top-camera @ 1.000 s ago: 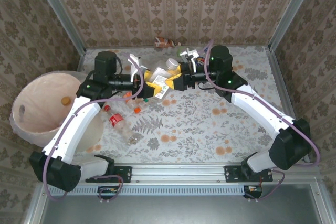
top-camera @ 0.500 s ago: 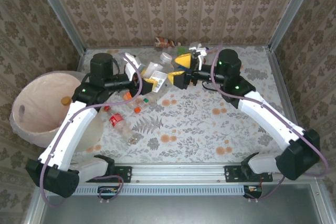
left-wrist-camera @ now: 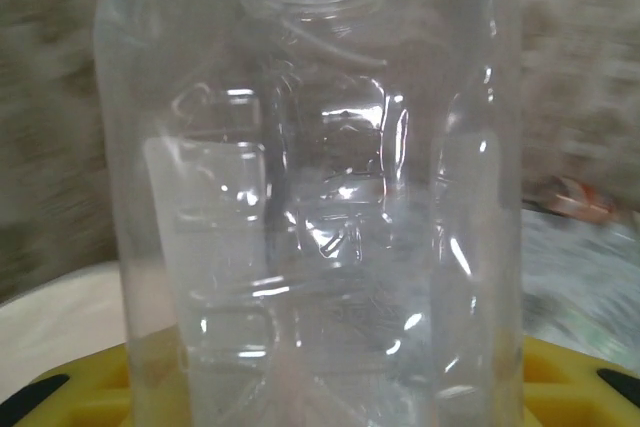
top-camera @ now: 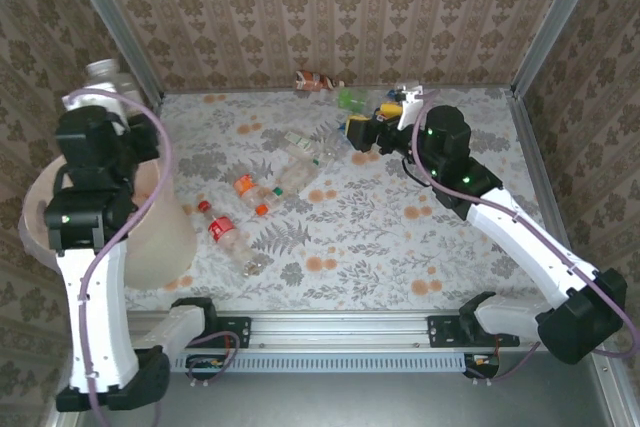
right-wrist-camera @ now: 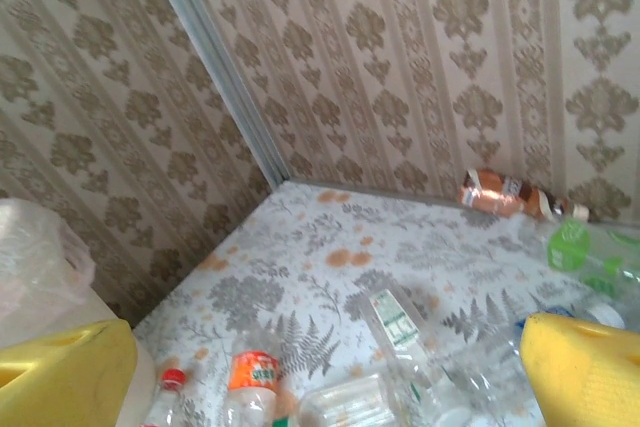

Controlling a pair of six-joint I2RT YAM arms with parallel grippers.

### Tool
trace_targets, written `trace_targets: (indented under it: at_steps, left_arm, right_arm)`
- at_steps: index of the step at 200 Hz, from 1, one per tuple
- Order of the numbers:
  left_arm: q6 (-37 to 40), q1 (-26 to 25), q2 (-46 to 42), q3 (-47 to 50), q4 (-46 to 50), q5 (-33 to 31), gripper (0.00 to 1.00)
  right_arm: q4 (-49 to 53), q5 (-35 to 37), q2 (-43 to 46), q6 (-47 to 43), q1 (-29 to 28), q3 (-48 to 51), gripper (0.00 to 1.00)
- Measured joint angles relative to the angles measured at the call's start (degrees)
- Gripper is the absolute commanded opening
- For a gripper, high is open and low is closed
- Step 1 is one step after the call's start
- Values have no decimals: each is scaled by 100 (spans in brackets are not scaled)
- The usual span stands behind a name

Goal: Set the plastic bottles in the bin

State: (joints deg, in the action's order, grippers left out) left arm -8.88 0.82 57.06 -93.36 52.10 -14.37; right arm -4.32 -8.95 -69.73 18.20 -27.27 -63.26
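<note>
Over at the left edge of the desk (top-camera: 400, 247), we see the left gripper (left-wrist-camera: 320, 392) held high by the bin (top-camera: 40, 212), its jaws clamped on a clear bottle (left-wrist-camera: 320, 197) that stands upright between them. We find the right gripper (right-wrist-camera: 325, 372) near the far side of the desk, its jaws wide apart. On the desk between the arms lie a red-labelled bottle (top-camera: 222, 230) and an orange-labelled bottle (top-camera: 250, 192). Near the right gripper lies a green-labelled bottle (top-camera: 352, 99), and a brownish bottle (top-camera: 315, 79) lies against the back wall (top-camera: 330, 7).

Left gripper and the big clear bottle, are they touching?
Touching: left wrist view shows the clear bottle seated between the yellow jaws of the left gripper.
</note>
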Motion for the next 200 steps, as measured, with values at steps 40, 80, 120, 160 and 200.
trace_targets:
  at_steps: [40,80,120,160,200]
  left_arm:
    - [-282,2538,120,15,614,1547,20]
    - [-656,4299,334,789,520,3753,25]
    - [-1322,4868,389,1784,-227,5405,27]
    - [-1589,5027,422,2253,-608,5818,48]
    - [-1845,5027,420,2559,-973,6048,65]
  right_arm:
    - [101,116,-50,0,0,76,100]
    - [254,155,-50,-2,0,164,100]
    - [350,214,-52,-2,0,227,100]
    - [387,256,-52,-2,0,227,100]
    - [402,256,-116,0,0,227,100]
